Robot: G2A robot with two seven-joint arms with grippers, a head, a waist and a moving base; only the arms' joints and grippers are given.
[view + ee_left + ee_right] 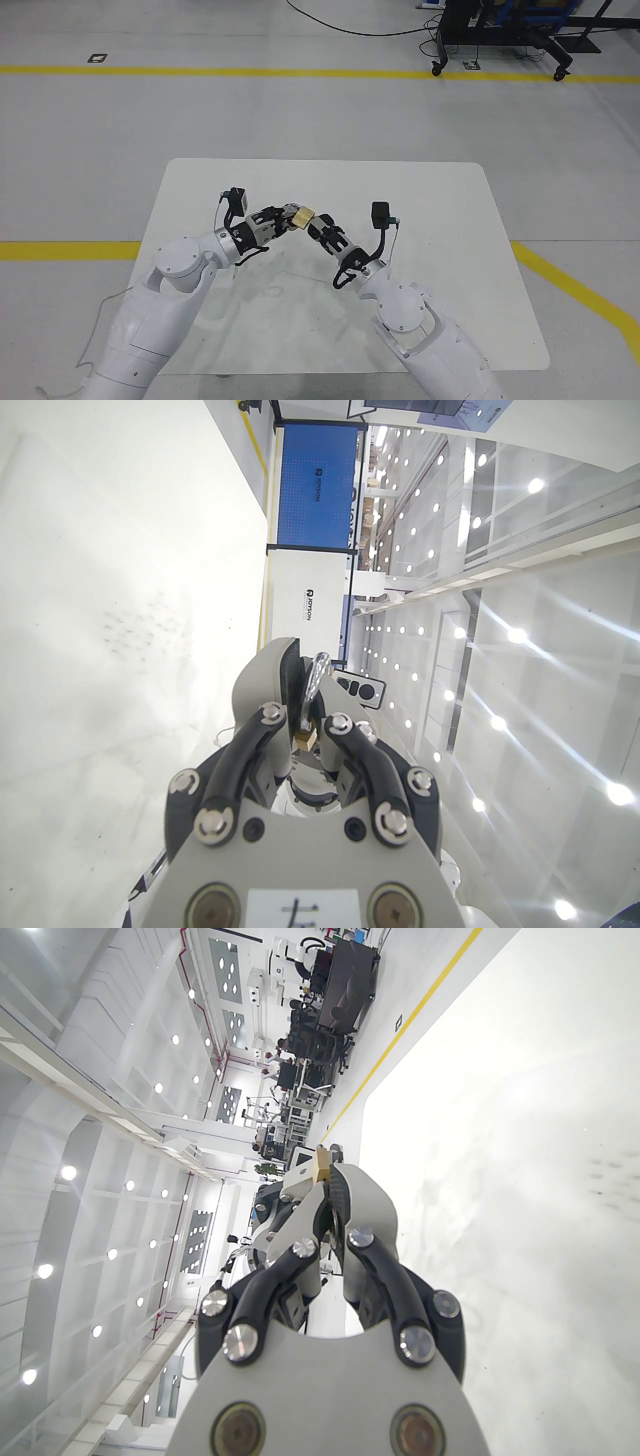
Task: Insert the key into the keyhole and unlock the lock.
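A small brass padlock (298,217) is held above the middle of the white table (430,200), between my two grippers, which meet tip to tip. My left gripper (279,217) comes in from the left and is shut on the padlock. In the left wrist view its silver shackle (315,680) and a bit of brass body (305,741) sit between the fingers (272,680). My right gripper (317,229) is shut on the key, whose dark flat head (332,1223) shows between the pads. The brass padlock (322,1164) sits right at the tips of my right gripper (327,1180). The keyhole is hidden.
The table's rounded edges lie well away from both grippers on all sides. A black wheeled cart (500,35) stands on the floor beyond the far right corner. Yellow floor lines (250,72) run behind and beside the table.
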